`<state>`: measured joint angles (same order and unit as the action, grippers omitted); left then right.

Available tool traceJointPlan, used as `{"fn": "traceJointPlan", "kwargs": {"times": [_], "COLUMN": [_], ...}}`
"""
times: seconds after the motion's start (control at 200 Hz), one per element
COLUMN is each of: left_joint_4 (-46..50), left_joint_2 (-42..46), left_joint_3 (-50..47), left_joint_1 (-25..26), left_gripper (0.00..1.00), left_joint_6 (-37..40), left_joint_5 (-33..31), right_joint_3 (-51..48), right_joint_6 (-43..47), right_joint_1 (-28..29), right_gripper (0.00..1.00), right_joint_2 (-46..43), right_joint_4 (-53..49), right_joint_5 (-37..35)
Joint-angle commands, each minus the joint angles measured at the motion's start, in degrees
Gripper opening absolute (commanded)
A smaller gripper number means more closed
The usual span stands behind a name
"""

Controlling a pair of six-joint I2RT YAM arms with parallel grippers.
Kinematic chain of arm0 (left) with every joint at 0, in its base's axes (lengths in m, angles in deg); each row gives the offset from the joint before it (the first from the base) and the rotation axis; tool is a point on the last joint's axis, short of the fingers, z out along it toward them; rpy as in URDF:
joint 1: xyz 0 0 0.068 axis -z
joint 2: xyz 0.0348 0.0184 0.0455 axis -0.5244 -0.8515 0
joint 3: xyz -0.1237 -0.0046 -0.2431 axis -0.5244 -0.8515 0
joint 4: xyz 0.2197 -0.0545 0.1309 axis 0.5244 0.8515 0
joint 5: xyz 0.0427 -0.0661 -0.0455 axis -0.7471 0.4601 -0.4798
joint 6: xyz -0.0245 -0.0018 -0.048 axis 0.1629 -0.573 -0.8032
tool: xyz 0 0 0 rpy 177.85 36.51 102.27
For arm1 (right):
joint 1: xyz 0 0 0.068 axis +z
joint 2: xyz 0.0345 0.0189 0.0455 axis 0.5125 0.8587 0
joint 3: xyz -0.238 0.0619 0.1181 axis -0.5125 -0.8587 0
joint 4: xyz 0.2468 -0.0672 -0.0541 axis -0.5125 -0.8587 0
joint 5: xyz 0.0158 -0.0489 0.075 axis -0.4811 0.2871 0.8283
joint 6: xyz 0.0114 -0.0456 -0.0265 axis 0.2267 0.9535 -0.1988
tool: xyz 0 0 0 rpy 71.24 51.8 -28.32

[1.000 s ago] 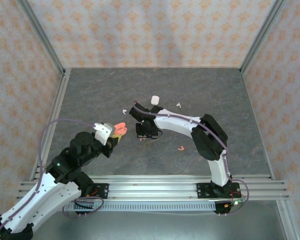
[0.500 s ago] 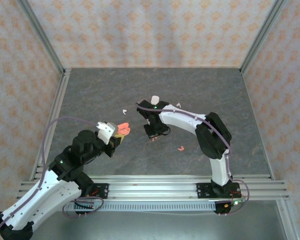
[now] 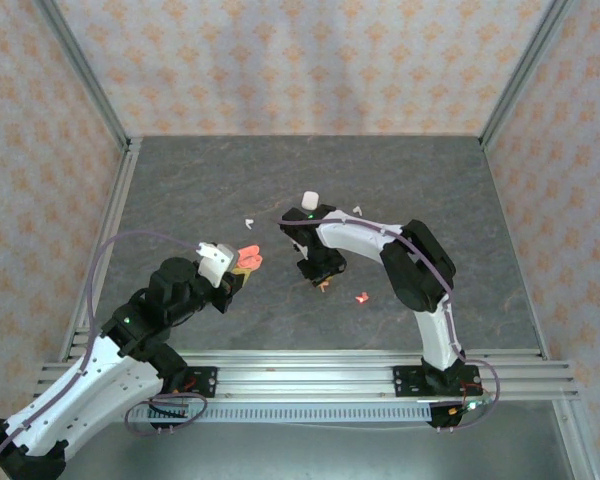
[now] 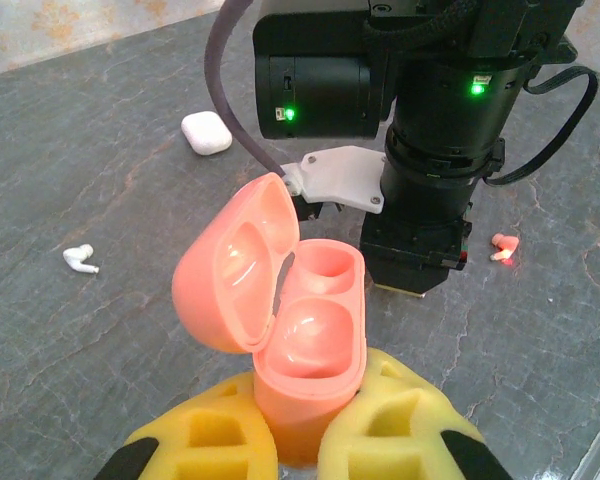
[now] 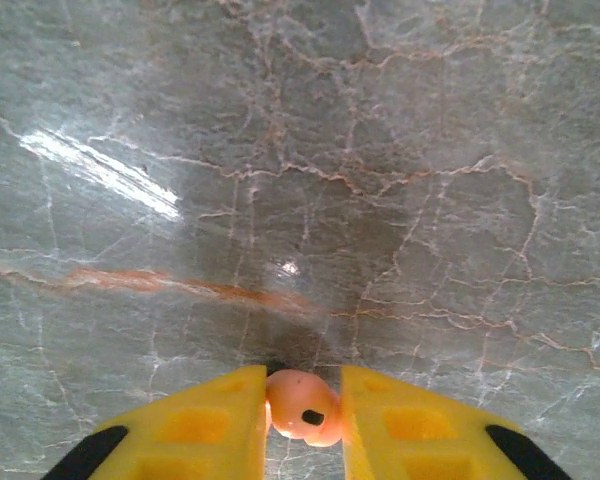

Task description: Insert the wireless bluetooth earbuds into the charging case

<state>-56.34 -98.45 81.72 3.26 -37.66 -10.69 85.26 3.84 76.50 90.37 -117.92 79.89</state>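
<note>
Bright, even light casts soft shadows, a white glare streaks the table [image 5: 100, 165], and the close-up right gripper [image 5: 305, 395] looks slightly blurred.

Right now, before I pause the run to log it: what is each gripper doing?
Left gripper: closed on the open pink charging case.
Right gripper: opening around a pink earbud, just above the table.

I'm working in a robotics lab test cell: a grey stone-look table [image 3: 180, 190] boxed in by wallpapered panels [image 3: 310, 60] on aluminium frame posts [image 3: 85, 70], with the left arm [image 3: 90, 370] and right arm [image 3: 420, 275] bolted to an aluminium rail [image 3: 310, 375].
</note>
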Motion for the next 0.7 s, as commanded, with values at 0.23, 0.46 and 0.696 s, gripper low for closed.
{"fn": "traceJointPlan", "kwargs": {"times": [0.23,0.46,0.696], "left_joint_4": [-1.5,-4.0,-6.5], "left_joint_2": [0.3,-1.1,-5.5], "left_joint_3": [0.4,-0.6,0.2], "left_joint_1": [0.0,0.0,0.0], "left_gripper": [0.0,0.0,0.0], "left_joint_6": [0.1,-1.0,-1.0], "left_joint_5": [-0.6,0.2,2.5], "right_joint_3": [-2.6,-12.4,-16.8], "right_joint_6": [-8.4,-33.8,-39.2], "right_joint_1": [-1.3,-2.6,-2.6], "right_gripper": [0.31,0.37,0.45], "right_joint_2": [-8.1,-14.9,-15.2], "right_joint_4": [-0.4,10.5,17.5], "right_joint_5": [1.2,4.3,4.4]}}
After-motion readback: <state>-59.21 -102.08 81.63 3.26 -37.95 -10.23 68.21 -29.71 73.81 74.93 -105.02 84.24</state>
